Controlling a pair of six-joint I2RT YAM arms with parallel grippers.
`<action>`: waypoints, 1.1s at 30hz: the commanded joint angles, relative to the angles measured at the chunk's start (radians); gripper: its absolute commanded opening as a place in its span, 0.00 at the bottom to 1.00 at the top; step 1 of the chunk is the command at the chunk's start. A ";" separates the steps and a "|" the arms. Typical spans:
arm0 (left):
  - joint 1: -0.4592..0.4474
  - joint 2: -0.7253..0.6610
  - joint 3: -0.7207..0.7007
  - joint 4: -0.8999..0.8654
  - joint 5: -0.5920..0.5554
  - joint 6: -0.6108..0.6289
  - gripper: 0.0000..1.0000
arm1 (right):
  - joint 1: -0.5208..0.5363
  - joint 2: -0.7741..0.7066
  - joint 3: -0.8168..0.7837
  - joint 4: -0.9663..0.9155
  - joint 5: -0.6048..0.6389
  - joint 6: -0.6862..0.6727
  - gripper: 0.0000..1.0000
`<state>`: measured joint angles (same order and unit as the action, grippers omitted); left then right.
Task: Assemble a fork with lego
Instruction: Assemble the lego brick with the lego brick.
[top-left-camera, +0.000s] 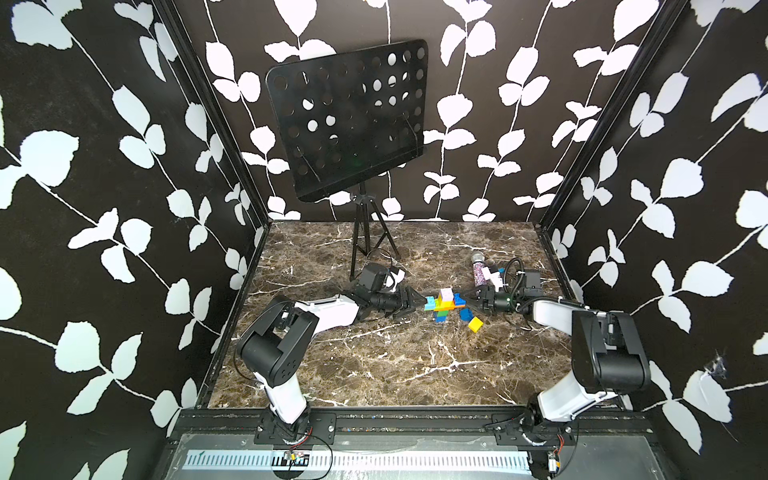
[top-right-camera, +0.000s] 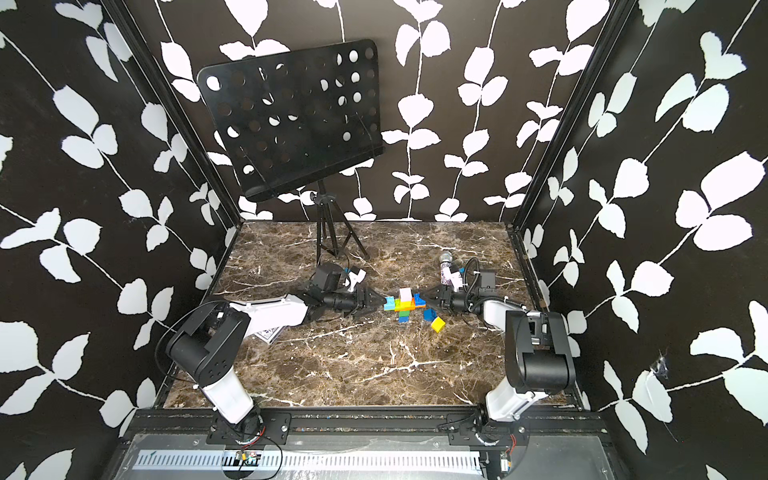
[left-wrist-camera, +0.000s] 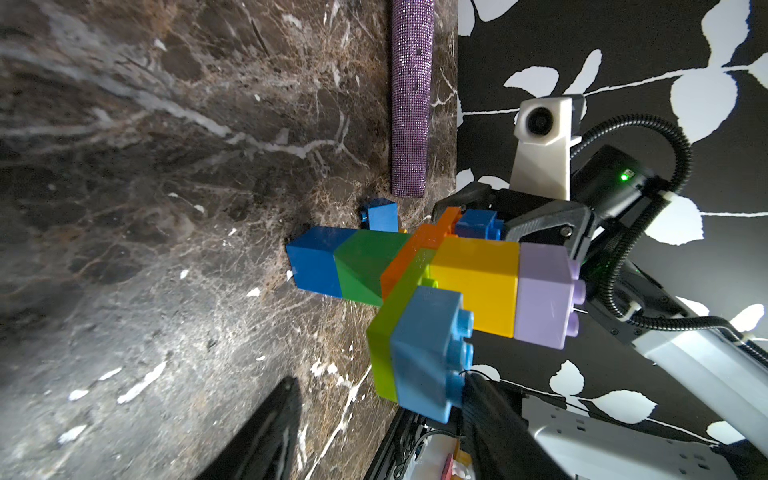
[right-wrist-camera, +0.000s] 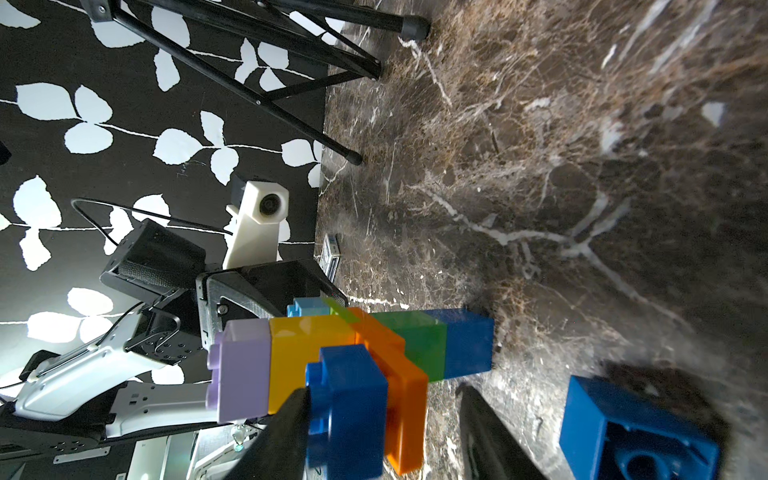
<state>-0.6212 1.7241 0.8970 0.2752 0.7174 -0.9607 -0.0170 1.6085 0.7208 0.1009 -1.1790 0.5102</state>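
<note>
1. The left gripper (top-left-camera: 417, 303) is standing open-jawed, with one finger (left-wrist-camera: 482, 399) touching the light blue prong (left-wrist-camera: 428, 353) of the fork (top-left-camera: 444, 305).
2. The right gripper (top-left-camera: 470, 302) is gaping around the blue prong (right-wrist-camera: 349, 399), apparently not clamping it.
3. The fork is standing upright in the middle of the marble surface (top-left-camera: 395, 365).

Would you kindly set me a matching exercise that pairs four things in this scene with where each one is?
Things:
1. fork
2. microphone
3. music stand
4. loose yellow brick

Places:
A. standing at the back of the table
B. beside a loose blue brick
C. between the left gripper and the right gripper
D. lying flat beyond the right gripper

Pairs: 1-C; 2-D; 3-A; 4-B
</note>
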 joint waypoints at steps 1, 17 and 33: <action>-0.006 0.001 0.017 -0.013 -0.001 0.012 0.63 | -0.013 -0.001 0.009 -0.042 0.013 -0.032 0.58; -0.006 0.004 0.019 -0.013 0.001 0.013 0.63 | -0.026 -0.023 0.017 -0.038 0.010 -0.021 0.59; -0.006 0.010 0.015 -0.008 -0.001 0.009 0.63 | 0.017 0.018 -0.016 0.001 -0.019 -0.002 0.59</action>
<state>-0.6212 1.7298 0.8974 0.2752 0.7170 -0.9607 -0.0051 1.6157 0.7250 0.0864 -1.1877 0.5102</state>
